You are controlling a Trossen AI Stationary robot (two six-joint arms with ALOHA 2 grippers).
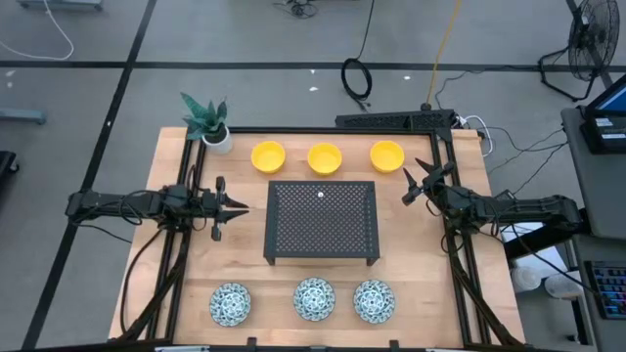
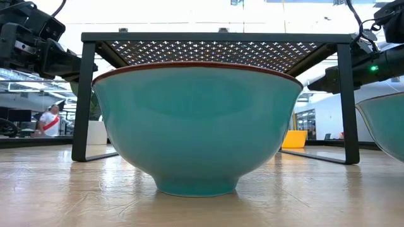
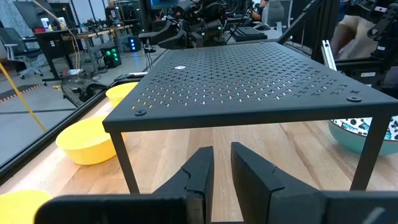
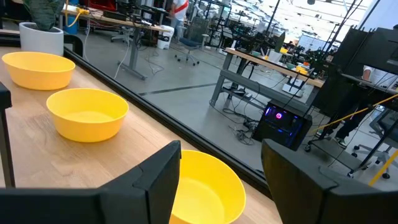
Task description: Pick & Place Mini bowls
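Note:
Three plain yellow mini bowls (image 1: pixel 268 155), (image 1: pixel 324 157), (image 1: pixel 386 154) stand in a row along the far edge. Three blue-green patterned bowls (image 1: pixel 230 303), (image 1: pixel 314 298), (image 1: pixel 374 300) stand along the near edge; the middle one (image 2: pixel 196 126) fills the low view, teal outside. My right gripper (image 1: pixel 415 186) is half open just right of and nearer than the rightmost yellow bowl (image 4: pixel 202 186), without touching it. My left gripper (image 1: pixel 243 207) hovers left of the black rack, its fingers (image 3: pixel 202 171) a narrow gap apart.
A black perforated rack (image 1: pixel 322 220) on four legs stands at the table's middle, between the two rows of bowls. A white pot with a green plant (image 1: pixel 210 127) sits at the far left corner. Bare wood lies left and right of the rack.

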